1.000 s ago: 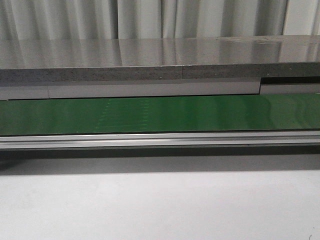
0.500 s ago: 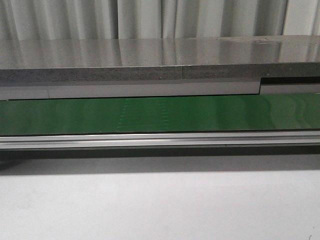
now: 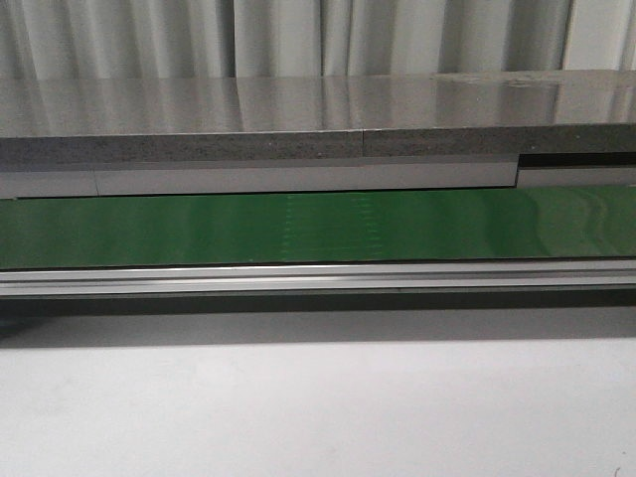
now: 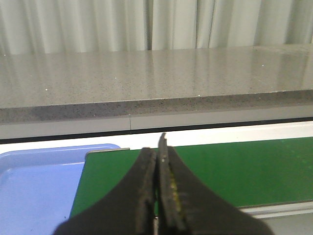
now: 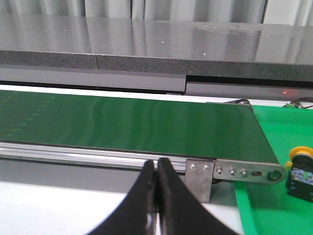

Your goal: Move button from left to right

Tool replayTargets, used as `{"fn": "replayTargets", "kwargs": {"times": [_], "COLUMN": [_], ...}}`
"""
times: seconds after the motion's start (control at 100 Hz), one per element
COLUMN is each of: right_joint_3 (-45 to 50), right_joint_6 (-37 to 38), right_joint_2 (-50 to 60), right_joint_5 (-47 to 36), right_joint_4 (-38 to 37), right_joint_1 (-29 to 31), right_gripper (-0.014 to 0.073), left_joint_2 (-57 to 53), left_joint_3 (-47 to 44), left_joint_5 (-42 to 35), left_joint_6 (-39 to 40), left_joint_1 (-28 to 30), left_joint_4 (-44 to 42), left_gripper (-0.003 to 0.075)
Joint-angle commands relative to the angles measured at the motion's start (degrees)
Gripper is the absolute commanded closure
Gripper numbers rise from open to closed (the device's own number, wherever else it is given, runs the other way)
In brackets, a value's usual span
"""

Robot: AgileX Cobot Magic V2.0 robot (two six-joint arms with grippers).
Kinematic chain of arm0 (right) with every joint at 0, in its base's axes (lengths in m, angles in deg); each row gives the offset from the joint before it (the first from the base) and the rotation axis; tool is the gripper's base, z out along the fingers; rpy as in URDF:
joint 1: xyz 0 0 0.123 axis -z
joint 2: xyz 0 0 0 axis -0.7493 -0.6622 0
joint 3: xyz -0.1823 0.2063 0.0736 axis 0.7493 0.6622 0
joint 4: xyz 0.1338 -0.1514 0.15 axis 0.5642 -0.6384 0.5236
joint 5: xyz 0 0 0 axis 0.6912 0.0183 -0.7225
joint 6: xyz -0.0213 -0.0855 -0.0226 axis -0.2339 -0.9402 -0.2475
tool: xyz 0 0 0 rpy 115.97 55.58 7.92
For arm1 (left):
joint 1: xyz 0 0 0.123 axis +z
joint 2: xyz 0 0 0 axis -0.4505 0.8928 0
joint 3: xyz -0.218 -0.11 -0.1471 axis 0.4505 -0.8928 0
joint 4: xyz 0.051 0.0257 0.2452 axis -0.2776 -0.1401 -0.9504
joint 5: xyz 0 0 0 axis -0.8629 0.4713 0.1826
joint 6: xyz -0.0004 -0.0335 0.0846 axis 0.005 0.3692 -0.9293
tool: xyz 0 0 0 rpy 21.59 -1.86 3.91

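The button (image 5: 299,171), a yellow-orange cap on a black body with small green marks, lies on a green tray (image 5: 288,147) past the belt's right end, seen only in the right wrist view. My right gripper (image 5: 156,169) is shut and empty, in front of the belt's rail, well to the left of the button. My left gripper (image 4: 157,149) is shut and empty above the left end of the green belt (image 4: 234,171). In the front view the belt (image 3: 318,227) is bare and neither gripper shows.
A blue tray (image 4: 34,186) sits off the belt's left end. A metal rail (image 3: 318,278) runs along the belt's front, with a bracket (image 5: 199,178) at its right end. A grey stone shelf (image 3: 318,114) stands behind. White table (image 3: 318,407) in front.
A faint patch of marks on the belt has shifted to the right across the three front frames, so the belt is running rightward. Nothing else has changed.
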Motion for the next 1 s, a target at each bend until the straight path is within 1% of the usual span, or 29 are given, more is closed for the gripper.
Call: {"fn": "replayTargets", "kwargs": {"times": [0.0, 0.54, 0.7, 0.77, 0.84, 0.88, 0.93, 0.99], "right_joint_3": [-0.8, -0.8, -0.8, -0.8, -0.8, -0.8, -0.8, -0.8], "right_joint_6": [0.1, 0.1, 0.1, 0.1, 0.1, 0.1, 0.1, 0.1], "right_joint_2": [1.2, 1.2, 1.2, 1.2, 1.2, 1.2, 1.2, 1.2], "right_joint_5": [-5.3, -5.3, -5.3, -5.3, -5.3, -5.3, -5.3, -5.3], "right_joint_4": [0.0, 0.0, 0.0, 0.0, 0.0, 0.0, 0.0, 0.0], "right_joint_1": [0.0, 0.0, 0.0, 0.0, 0.0, 0.0, 0.0, 0.0], "right_gripper": [0.0661, 0.0661, 0.0661, 0.0661, 0.0661, 0.0661, 0.0661, 0.0661], "left_joint_2": [0.5, 0.5, 0.1, -0.7, -1.9, -2.5, -3.5, -4.8], "left_joint_3": [1.6, 1.6, 1.6, 1.3, 0.4, -0.4, -1.6, -3.4], "left_joint_5": [-4.8, -4.8, -5.1, -5.1, -5.5, -5.7, -5.7, -5.7], "left_joint_6": [0.2, 0.2, 0.2, 0.2, 2.0, 4.9, 8.3, 10.2], "left_joint_1": [-0.1, -0.1, -0.1, -0.1, 0.5, 1.3, 3.1, 5.1], "left_joint_4": [0.6, 0.6, -7.7, -9.1, -11.2, -12.9, -13.8, -13.9], "left_gripper": [0.0741, 0.0741, 0.0741, 0.0741, 0.0741, 0.0741, 0.0741, 0.0741]}}
